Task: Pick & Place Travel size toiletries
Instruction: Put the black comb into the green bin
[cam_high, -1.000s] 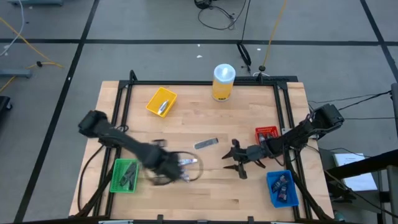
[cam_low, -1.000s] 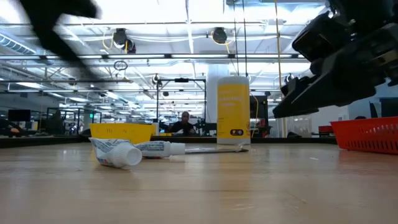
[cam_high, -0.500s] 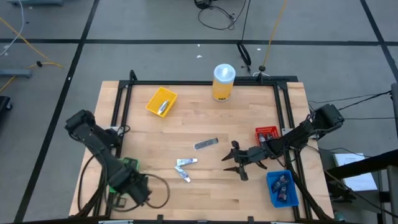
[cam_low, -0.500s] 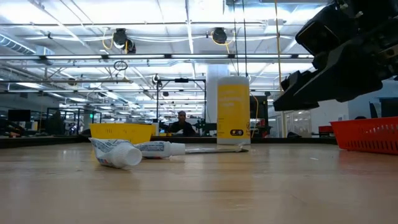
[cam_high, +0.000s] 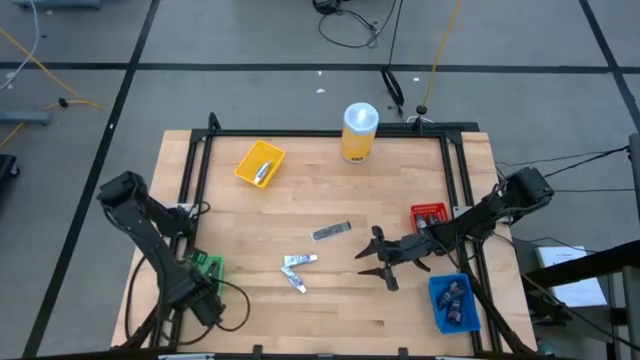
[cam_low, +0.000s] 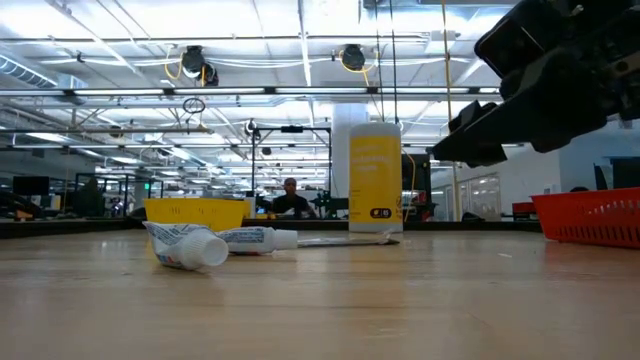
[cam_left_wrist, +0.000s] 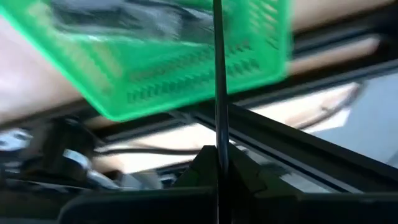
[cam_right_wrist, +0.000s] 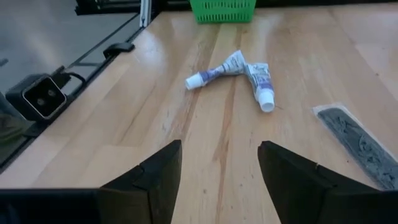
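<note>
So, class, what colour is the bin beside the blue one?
Red; the high view shows it best, just next to the blue bin.

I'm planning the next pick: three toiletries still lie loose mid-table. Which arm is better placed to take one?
Probably the right. Its end effector hangs open beside the grey sachet and faces the two tubes. The left end effector is shut, off at the table's near-left corner by the green bin.

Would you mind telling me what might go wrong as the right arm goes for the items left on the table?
The two tubes lie touching, so the open right gripper may nudge one while closing on the other. The flat sachet lies flush on the wood and could slip from the fingers. The left gripper sits beside the green bin and might bump it.
</note>
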